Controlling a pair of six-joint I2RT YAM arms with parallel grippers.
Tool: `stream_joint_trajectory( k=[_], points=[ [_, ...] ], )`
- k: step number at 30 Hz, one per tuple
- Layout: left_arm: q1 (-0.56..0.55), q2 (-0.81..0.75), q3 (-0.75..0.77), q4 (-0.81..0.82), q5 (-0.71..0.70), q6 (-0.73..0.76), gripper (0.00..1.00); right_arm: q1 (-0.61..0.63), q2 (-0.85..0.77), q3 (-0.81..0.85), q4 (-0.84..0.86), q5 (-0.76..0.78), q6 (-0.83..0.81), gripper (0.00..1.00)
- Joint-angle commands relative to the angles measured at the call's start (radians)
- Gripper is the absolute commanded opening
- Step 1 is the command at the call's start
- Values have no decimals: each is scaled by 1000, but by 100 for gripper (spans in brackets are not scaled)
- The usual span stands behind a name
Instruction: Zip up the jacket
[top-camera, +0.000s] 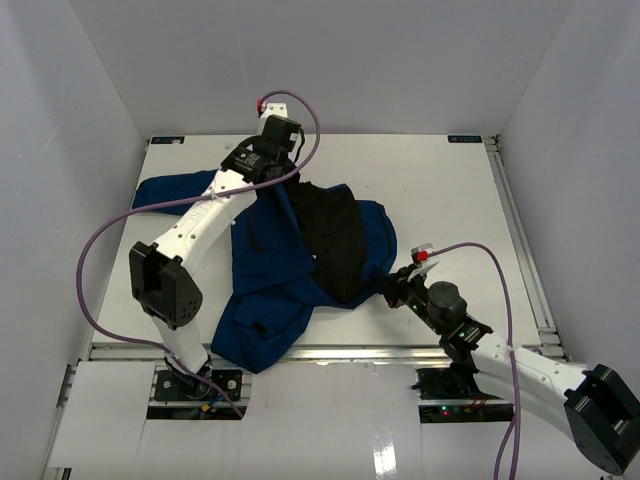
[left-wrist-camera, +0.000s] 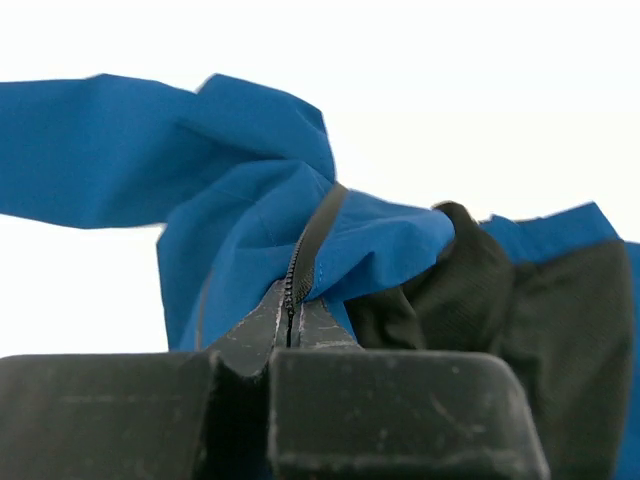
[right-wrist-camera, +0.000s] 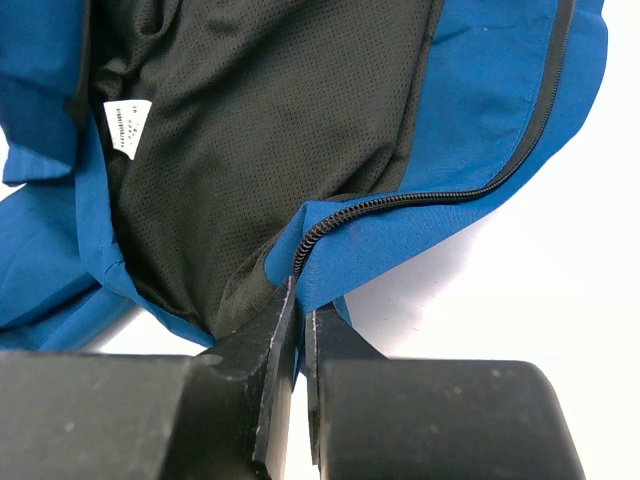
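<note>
The royal-blue jacket (top-camera: 270, 270) lies crumpled mid-table, its black lining (top-camera: 335, 240) turned up. My left gripper (top-camera: 282, 178) is at the jacket's far edge, shut on a fold of blue fabric with the zipper track (left-wrist-camera: 305, 255) running between the fingers. My right gripper (top-camera: 397, 287) is at the jacket's right near edge, shut on the blue hem where another zipper track (right-wrist-camera: 420, 195) ends. The white label (right-wrist-camera: 128, 127) shows on the lining in the right wrist view. The jacket also fills the left wrist view (left-wrist-camera: 240, 190).
A blue sleeve (top-camera: 165, 190) stretches to the far left. The white table (top-camera: 440, 190) is walled on three sides. A metal rail (top-camera: 520, 240) runs along the table's right edge. Purple cables (top-camera: 100, 250) loop from both arms.
</note>
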Motion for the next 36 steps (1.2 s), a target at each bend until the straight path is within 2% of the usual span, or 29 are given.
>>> stream_joint_trajectory(
  k=[1,5,10,15,17,26,36],
  points=[
    [-58,37,75,-130,-162,50,0,-1,11,31,67,-2,2,8],
    [-200,171,157,-241,-273,9,0,-1,38,34,84,-7,4,8],
    [-260,301,242,-246,-232,-28,2,0,40,37,80,-9,3,8],
    [-290,362,294,-265,-182,-31,50,-2,15,40,57,3,-6,8],
    [-291,319,250,-219,-116,-13,58,-2,13,41,56,3,-5,8],
    [-293,-35,-43,37,379,47,65,0,30,54,57,-4,-4,8],
    [-292,-469,-516,141,319,-103,65,0,-1,53,32,2,-1,8]
  ],
)
